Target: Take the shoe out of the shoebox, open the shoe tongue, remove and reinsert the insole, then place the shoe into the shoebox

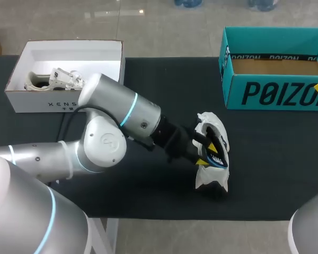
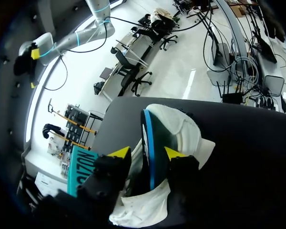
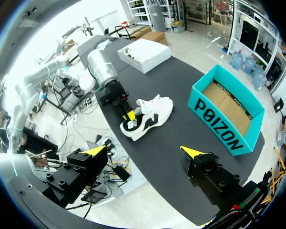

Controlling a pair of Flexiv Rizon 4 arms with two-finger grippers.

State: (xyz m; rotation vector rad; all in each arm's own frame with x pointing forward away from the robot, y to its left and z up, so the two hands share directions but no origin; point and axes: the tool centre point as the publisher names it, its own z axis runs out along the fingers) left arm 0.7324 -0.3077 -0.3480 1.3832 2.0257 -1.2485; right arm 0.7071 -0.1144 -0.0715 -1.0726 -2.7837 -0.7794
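The step in hand looks like the insole work. The white shoe (image 1: 211, 181) lies on the black counter (image 1: 148, 185), near the teal shoebox (image 1: 275, 94) and off its printed long wall, with the left gripper (image 1: 208, 155) at the shoe's opening. In the left wrist view a dark insole (image 2: 148, 143) with a blue edge stands on edge between the yellow tips, partly out of the shoe. I cannot tell whether the jaws are clamped on it or only flank it. To do this well, I judge the pull should run slowly along the shoe's length, since the shoe is light and unheld and would likely drag or tip with the insole. The other arm could pin the heel. The right gripper (image 3: 143, 152) hangs high, out past the teal shoebox's end, with its jaws wide apart and empty. The teal shoebox is open and bare inside, so nothing blocks the return. Well apart from the teal shoebox, along the same far edge, a white box (image 1: 63, 103) holds a second shoe (image 1: 53, 79). It sits beside the left arm, not in the way.
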